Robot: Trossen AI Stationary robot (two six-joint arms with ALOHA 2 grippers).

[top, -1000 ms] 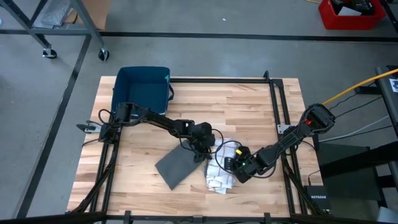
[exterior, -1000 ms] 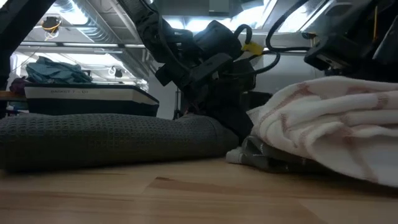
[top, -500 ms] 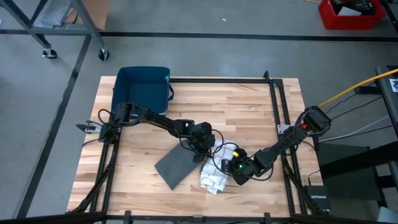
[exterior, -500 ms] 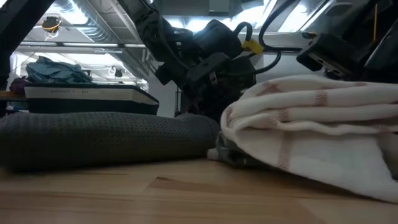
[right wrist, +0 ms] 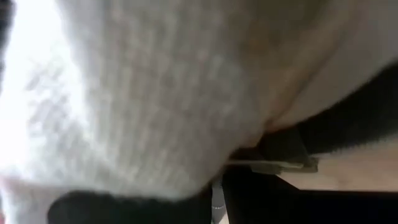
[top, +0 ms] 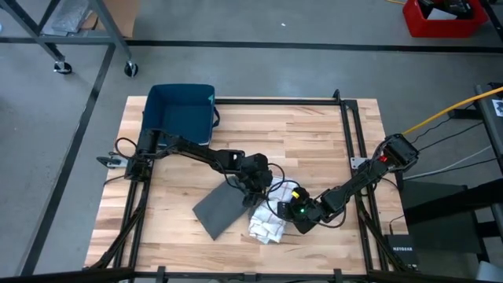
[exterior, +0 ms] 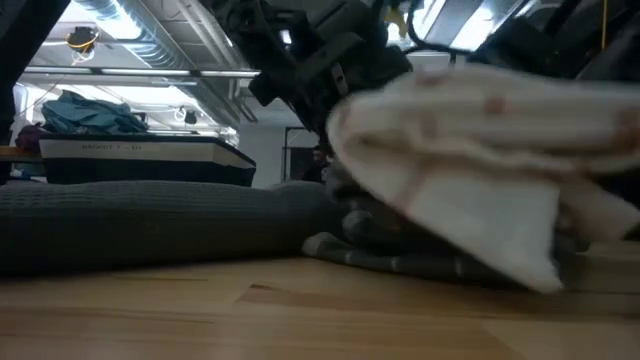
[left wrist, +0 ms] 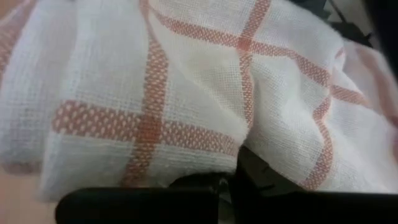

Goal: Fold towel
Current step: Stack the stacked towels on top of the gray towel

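**Two grippers clamped on one towel**

Both grippers meet over the white towel (top: 266, 226) with orange stripes, held up off the wooden table (top: 314, 141). The left gripper (top: 256, 196) pinches the cloth at its tip, fingers closed on the fabric. The right gripper (top: 292, 214) bites the same towel from the opposite side, jaws together on it. A dark grey folded cloth (top: 218, 211) lies just beside the left gripper. A blue bin (top: 179, 114) sits well behind it.
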